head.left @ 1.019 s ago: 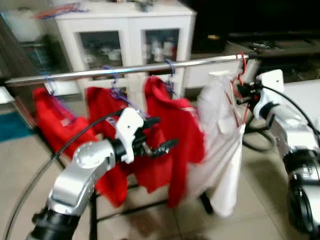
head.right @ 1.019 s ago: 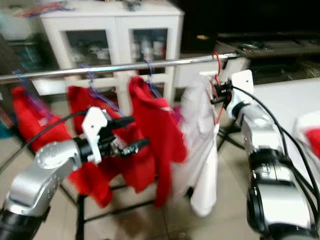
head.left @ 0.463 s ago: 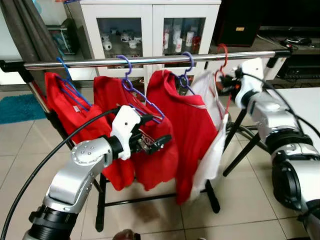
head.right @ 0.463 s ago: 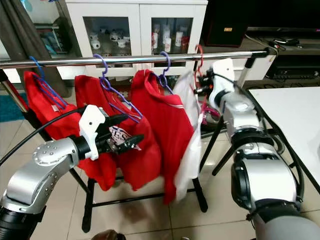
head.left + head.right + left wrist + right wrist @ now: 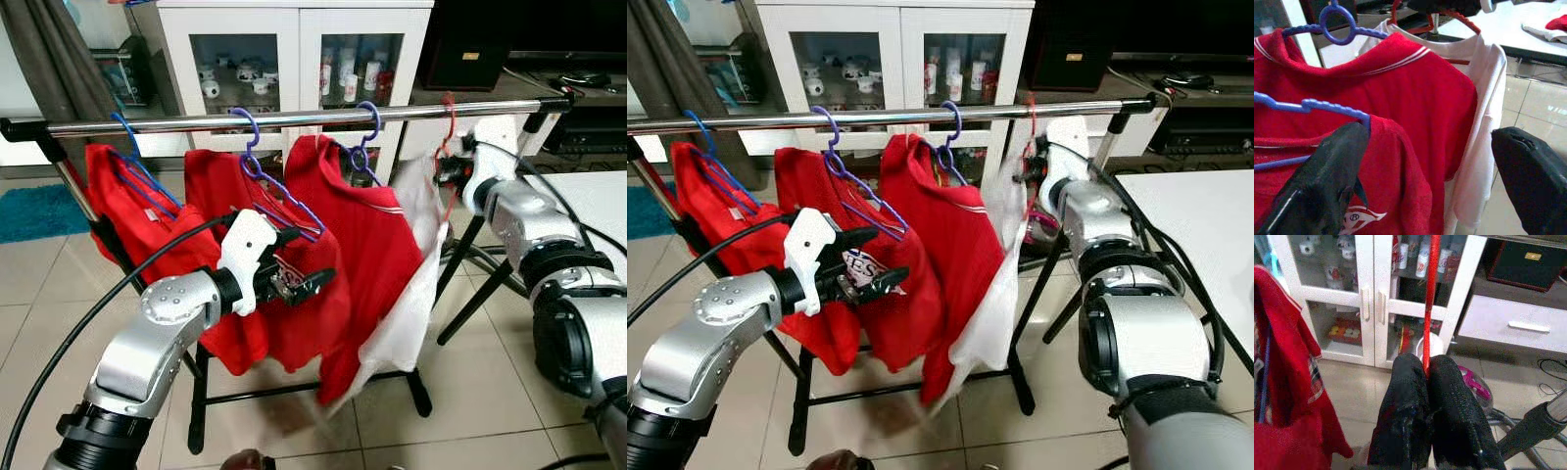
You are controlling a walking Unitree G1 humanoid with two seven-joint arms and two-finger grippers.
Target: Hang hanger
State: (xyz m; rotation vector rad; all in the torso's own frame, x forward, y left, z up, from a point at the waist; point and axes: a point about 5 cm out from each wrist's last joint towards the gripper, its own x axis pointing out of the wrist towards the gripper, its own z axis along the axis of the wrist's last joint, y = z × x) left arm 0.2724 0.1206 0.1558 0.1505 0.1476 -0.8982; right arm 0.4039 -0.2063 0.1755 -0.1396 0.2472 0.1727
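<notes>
A red hanger (image 5: 448, 117) carries a white garment (image 5: 411, 294). Its blurred hook sits at the level of the chrome rail (image 5: 196, 121), near the rail's right end. My right gripper (image 5: 444, 173) is shut on the red hanger (image 5: 1429, 308) just under the hook, fingertips (image 5: 1415, 367) pressed together around the thin red rod. The white garment swings out below, blurred. My left gripper (image 5: 306, 262) stands open in front of the red shirts (image 5: 353, 245), its fingers (image 5: 1327, 181) wide apart with nothing between them.
Three red shirts hang on blue hangers (image 5: 250, 147) along the rail. A white glass-door cabinet (image 5: 294, 59) stands behind the rack. A white table (image 5: 598, 191) is at the right, a dark curtain (image 5: 49, 59) at the left, and the rack's black legs (image 5: 470, 304) lie below.
My right gripper and the red hanger have shifted slightly right along the rail. The white garment has swung outward at the bottom. The left arm has hardly moved.
</notes>
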